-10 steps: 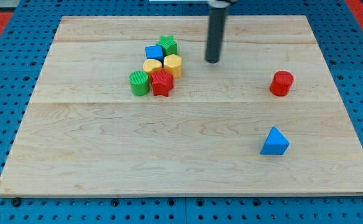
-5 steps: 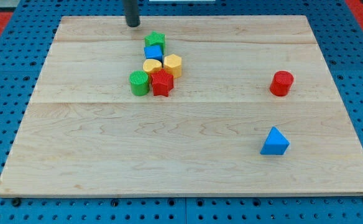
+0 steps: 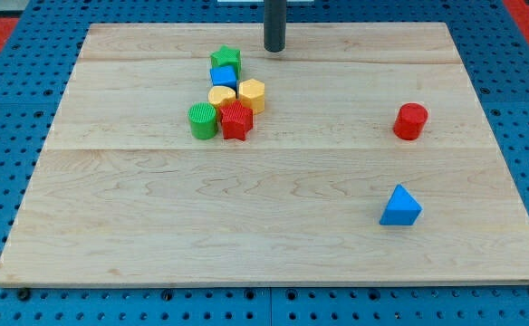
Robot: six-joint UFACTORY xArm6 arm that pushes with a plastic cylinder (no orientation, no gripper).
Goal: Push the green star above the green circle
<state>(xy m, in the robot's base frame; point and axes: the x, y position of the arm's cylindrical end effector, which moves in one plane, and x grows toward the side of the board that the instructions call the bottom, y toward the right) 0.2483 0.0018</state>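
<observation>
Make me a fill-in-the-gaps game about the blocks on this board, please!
1. The green star touches the top of the ______ cube.
2. My tip is toward the view's ______ of the green star, not touching it.
3. The block alone nearest the view's bottom is the blue ______.
4. The green circle sits right beside the ______ star.

Missing words: blue; right; triangle; red

green star (image 3: 226, 59): cluster's top | green circle (image 3: 202, 120): cluster's lower-left end
</observation>
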